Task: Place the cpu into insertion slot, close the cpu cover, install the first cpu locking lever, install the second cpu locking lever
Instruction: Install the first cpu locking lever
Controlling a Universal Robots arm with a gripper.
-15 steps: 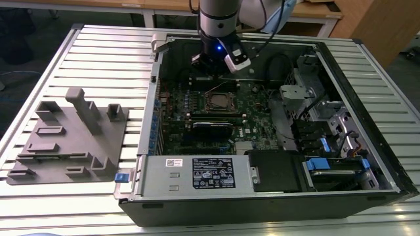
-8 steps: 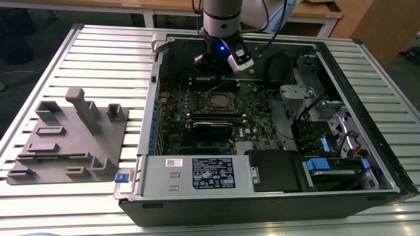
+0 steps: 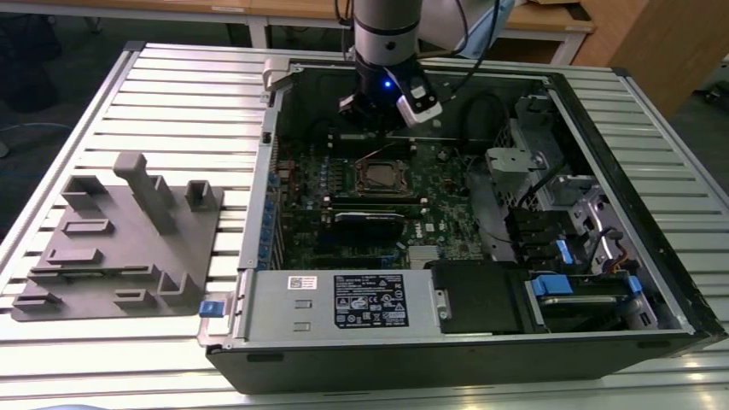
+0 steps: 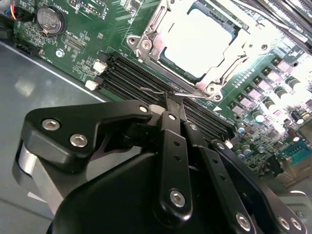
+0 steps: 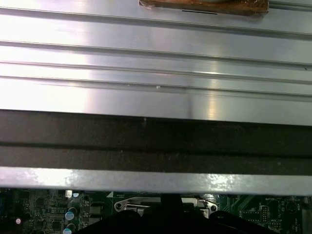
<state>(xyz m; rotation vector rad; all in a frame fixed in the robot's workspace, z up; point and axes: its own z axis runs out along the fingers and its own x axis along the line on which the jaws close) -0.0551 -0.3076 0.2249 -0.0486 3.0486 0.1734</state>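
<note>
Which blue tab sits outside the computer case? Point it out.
The blue tab beside the grey fixture, on the exterior view's left; the other blue tabs sit inside the case.

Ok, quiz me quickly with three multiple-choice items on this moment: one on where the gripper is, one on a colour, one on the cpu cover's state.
1. Where is the gripper?
A. Over the grey fixture.
B. Inside the computer case, at the edge of the cpu cover.
C. Raised well clear above the case.

2. What colour is the motherboard?
A. Green.
B. Red.
C. White.

3. How does the cpu cover lie?
A. Raised upright.
B. Flat around the cpu.
C. Removed, lying on the grey fixture.

Answers: 1 B, as the second wrist view has its tips right by the cover's frame. 2 A, as the board around the socket is green. 3 B, as the frame lies flat around the bright chip top.
</note>
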